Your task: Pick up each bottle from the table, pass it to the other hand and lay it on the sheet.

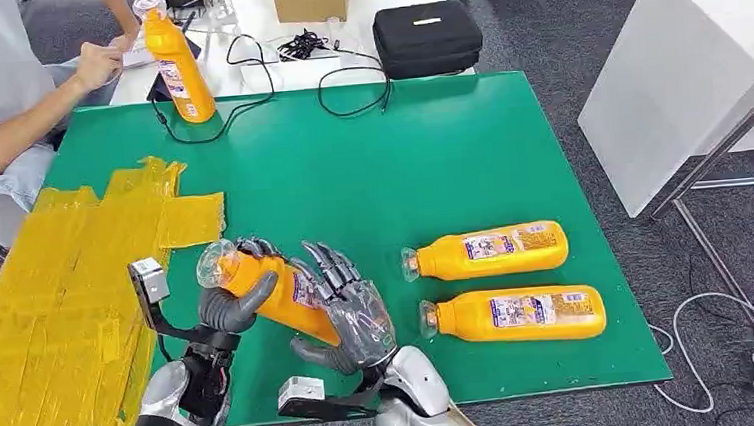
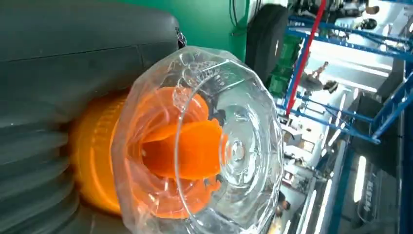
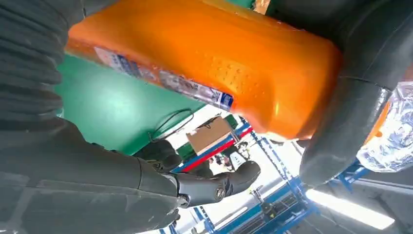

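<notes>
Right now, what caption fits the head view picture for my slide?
The robot's left hand holds an orange bottle over the green table, with the right hand open beside it.

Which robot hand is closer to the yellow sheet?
Left. The left hand is beside the yellow sheet's edge, wrapped around the cap end of the held bottle. The right hand is open by the bottle's other end, farther out over the green table.

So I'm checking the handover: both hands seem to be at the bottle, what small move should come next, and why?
Probably the right hand should move away. The left hand already wraps the bottle near its clear cap, and the right hand's fingers are spread open by its lower body. Once the right hand is clear, the left hand can carry it to the yellow sheet on its own side.
</notes>
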